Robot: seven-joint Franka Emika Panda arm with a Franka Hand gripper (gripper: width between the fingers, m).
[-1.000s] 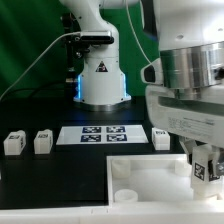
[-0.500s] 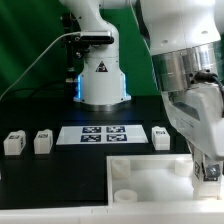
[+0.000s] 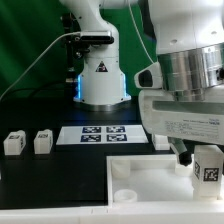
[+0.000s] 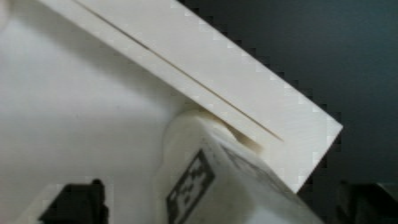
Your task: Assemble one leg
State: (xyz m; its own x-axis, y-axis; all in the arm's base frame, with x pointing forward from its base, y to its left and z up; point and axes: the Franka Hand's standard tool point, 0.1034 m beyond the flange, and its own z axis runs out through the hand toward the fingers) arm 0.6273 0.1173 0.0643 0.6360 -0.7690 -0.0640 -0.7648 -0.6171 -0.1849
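My gripper [image 3: 203, 166] is open and has let go of a leg [image 3: 211, 171], a small white peg with a black-and-white tag, at the near right corner of the white tray [image 3: 140, 181]. In the wrist view the leg [image 4: 217, 178] sits between my dark fingers [image 4: 79, 202], at the tray's corner [image 4: 125, 90]. Two more legs [image 3: 13, 143] [image 3: 43, 142] lie on the black table at the exterior view's left. Another leg [image 3: 161, 143] is partly hidden behind my gripper body.
The marker board [image 3: 100, 134] lies flat behind the tray. The robot's white base [image 3: 102, 80] stands at the back with a cable running to the exterior view's left. The tray has a round socket [image 3: 127, 193] at its near left corner.
The gripper has opened and let go of the leg, which stays at the tray's right corner. My gripper body now covers the top of the leg behind it.
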